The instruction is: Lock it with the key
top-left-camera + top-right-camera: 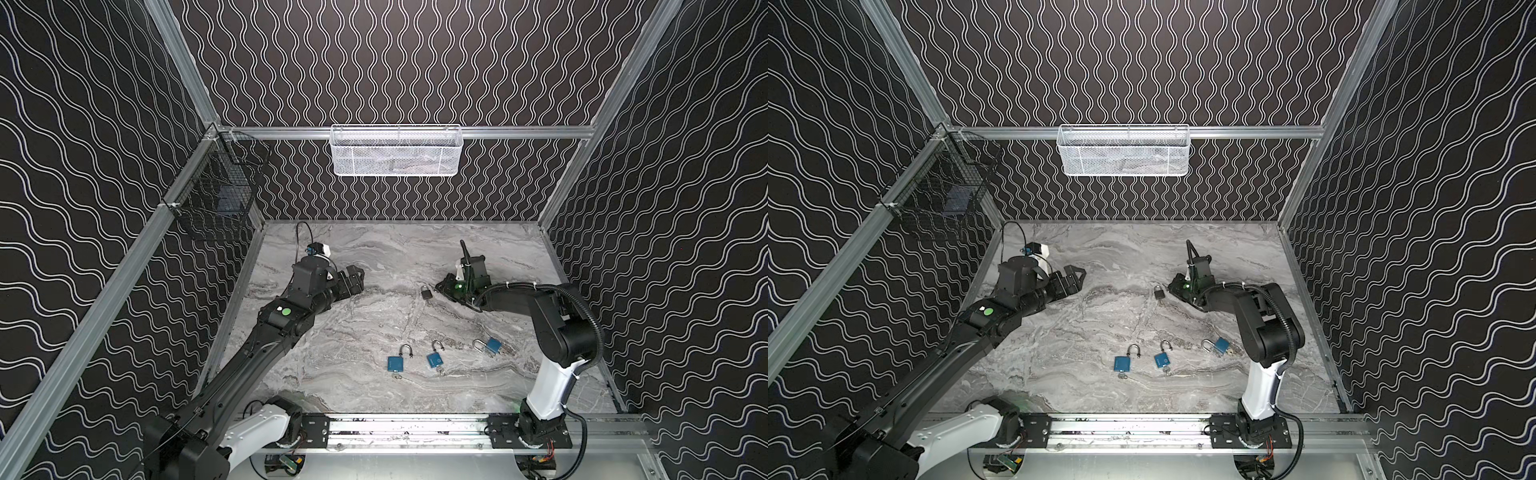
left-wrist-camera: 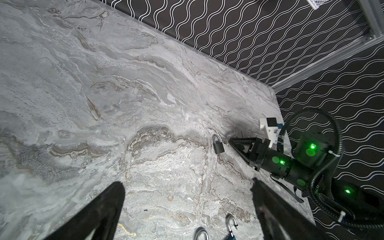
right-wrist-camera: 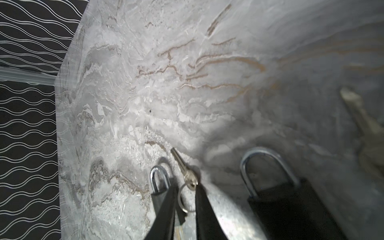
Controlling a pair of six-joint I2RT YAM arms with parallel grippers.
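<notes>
Black padlock (image 1: 426,293) beside right gripper (image 3: 186,187), jaws slightly parted astride ring of key (image 3: 180,161); left gripper (image 2: 187,182) jaws spread wide

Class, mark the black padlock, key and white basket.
black padlock (image 1: 427,294): in a top view, body.
key (image 3: 178,160): right wrist view, blade.
white basket (image 1: 397,162): in a top view, front wall.

There were three blue padlocks (image 1: 396,363) (image 1: 434,359) (image 1: 493,345) and one black padlock (image 1: 426,293). There were also one white basket (image 1: 396,156) and one black basket (image 1: 216,195).
</notes>
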